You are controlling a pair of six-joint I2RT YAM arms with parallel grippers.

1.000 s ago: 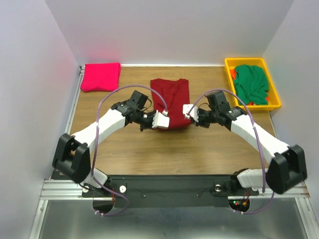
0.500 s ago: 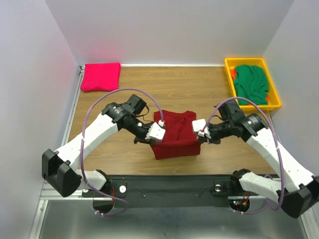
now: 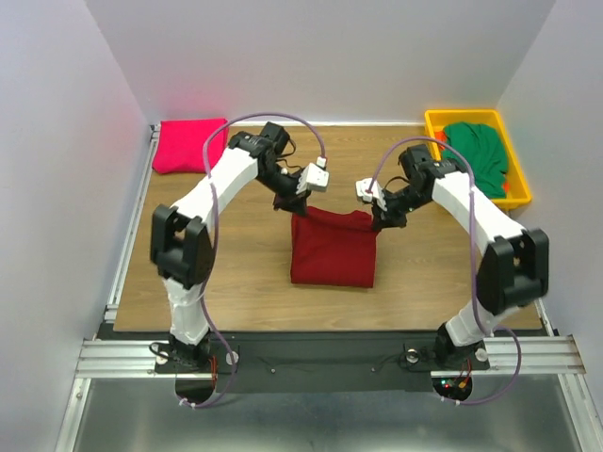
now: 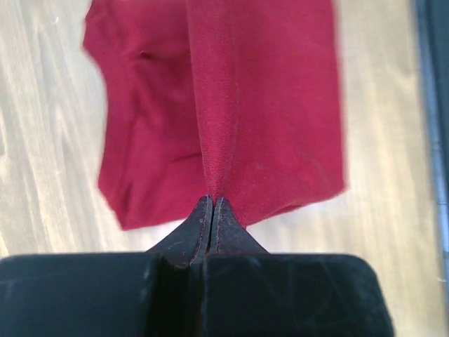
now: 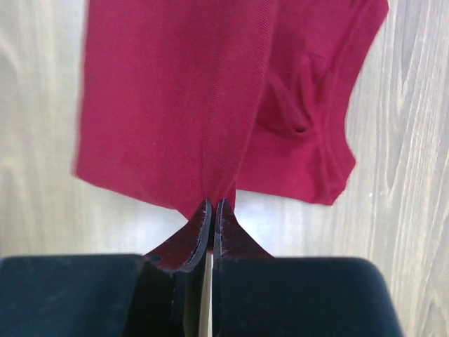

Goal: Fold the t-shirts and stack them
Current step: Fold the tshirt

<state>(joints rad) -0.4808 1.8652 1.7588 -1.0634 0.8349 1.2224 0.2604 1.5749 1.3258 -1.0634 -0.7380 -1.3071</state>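
The dark red t-shirt [image 3: 333, 247] hangs over the middle of the table, held up by its two upper corners, its lower part resting on the wood. My left gripper [image 3: 295, 209] is shut on its left corner; the left wrist view shows cloth [image 4: 217, 105] pinched between the closed fingers [image 4: 212, 200]. My right gripper [image 3: 375, 218] is shut on its right corner; cloth [image 5: 210, 98] runs into the closed fingers [image 5: 213, 203]. The folded pink-magenta t-shirt [image 3: 190, 144] lies at the back left. The green t-shirt [image 3: 476, 158] lies crumpled in the bin.
A yellow plastic bin [image 3: 436, 121] stands at the back right corner. White walls close the table at the back and sides. Both arms arch over the table's middle, cables looping above them.
The left gripper has risen a little and moved slightly back, while both grippers keep hold of the dark red shirt over the table's middle; it now hangs stretched between them with its lower edge toward the front.
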